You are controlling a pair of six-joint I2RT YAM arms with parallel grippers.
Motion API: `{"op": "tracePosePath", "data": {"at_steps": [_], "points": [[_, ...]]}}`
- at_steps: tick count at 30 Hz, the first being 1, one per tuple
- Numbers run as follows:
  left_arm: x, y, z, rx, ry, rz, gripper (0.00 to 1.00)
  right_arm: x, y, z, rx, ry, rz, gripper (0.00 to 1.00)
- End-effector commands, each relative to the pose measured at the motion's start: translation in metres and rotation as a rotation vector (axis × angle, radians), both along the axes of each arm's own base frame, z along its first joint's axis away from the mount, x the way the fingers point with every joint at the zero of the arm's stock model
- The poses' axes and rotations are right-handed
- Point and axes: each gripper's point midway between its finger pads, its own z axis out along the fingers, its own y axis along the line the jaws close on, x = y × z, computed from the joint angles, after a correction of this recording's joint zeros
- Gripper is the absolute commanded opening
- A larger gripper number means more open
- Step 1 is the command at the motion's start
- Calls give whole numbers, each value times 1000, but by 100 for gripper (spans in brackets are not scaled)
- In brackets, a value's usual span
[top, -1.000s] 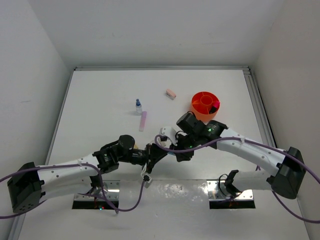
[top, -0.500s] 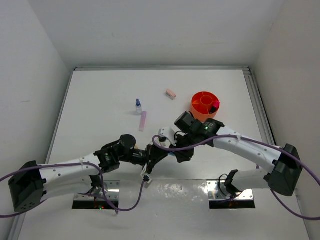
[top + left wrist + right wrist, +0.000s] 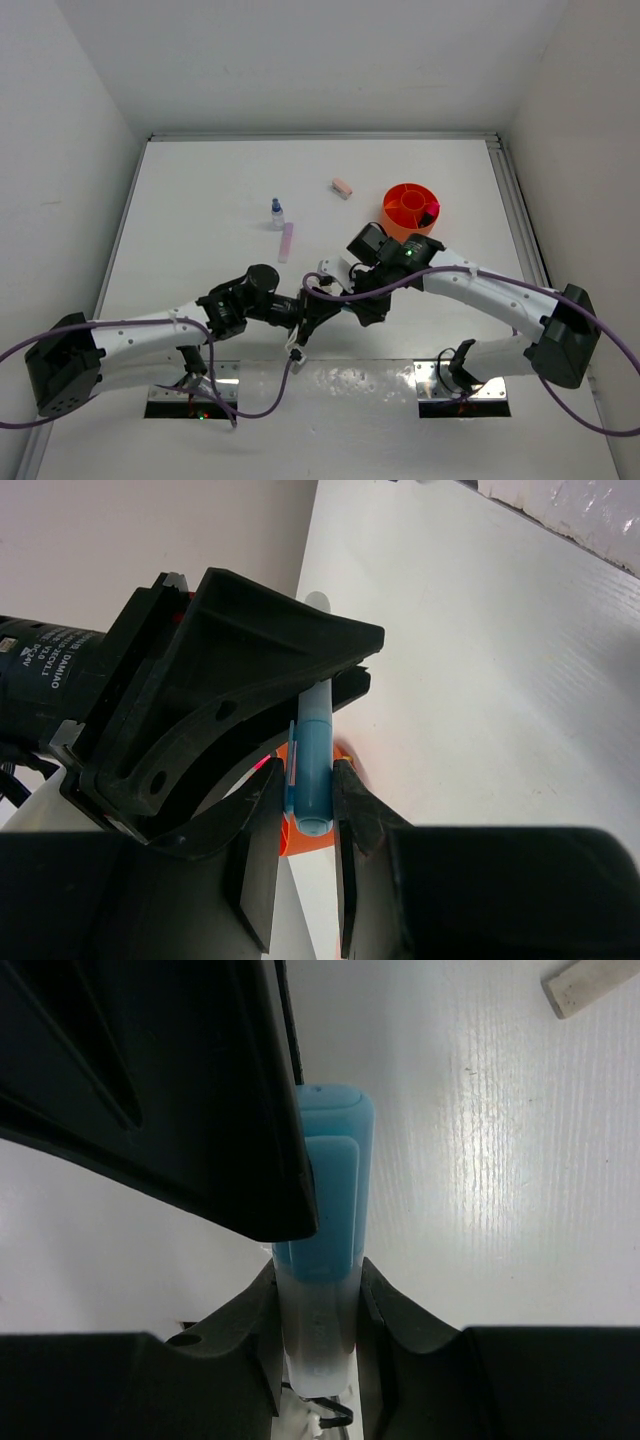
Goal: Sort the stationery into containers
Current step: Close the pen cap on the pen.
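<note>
Top view: both arms reach into the middle of the white table [image 3: 200, 180]. The left gripper [image 3: 308, 310] and right gripper [image 3: 340, 298] are nose to nose. Whatever's between them is buried under black plastic, so I can't tell the grip from up here. The orange tub [image 3: 410, 211] sits just behind the right arm's wrist. Off to the left there's a blue-capped bottle [image 3: 277, 212] standing upright, with a pale pink stick [image 3: 287, 242] lying flat just beside it. A pink eraser [image 3: 342, 188] lies farther back, well apart from both claws.

Left wrist view: much clearer. The left gripper [image 3: 310, 785] has its 2 fingers [image 3: 258, 830] pinching one end of the light blue tube [image 3: 312, 750]. The right gripper's [image 3: 330, 675] black fingers overlap the tube's far end. A bit of the orange tub [image 3: 288, 838] peeks out behind the tube.

Right wrist view: the right gripper [image 3: 318, 1275] is squeezing the tube's [image 3: 325, 1190] pale end between both fingers [image 3: 385, 1305], and the left gripper's dark finger covers the upper left. So both claws are clamped on the 1 tube, up off the table. A beige eraser block [image 3: 585, 985] lies on the table in the top right corner.
</note>
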Motion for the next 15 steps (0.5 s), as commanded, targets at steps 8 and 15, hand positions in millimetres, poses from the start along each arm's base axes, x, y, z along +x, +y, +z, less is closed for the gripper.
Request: {"op": "tracePosePath", "data": {"at_steps": [8, 15], "points": [[-47, -22, 22, -81, 30, -247, 0, 59, 112, 114, 547, -328, 86, 0], [-41, -27, 21, -83, -12, -235, 0, 63, 113, 116, 546, -340, 71, 0]]}}
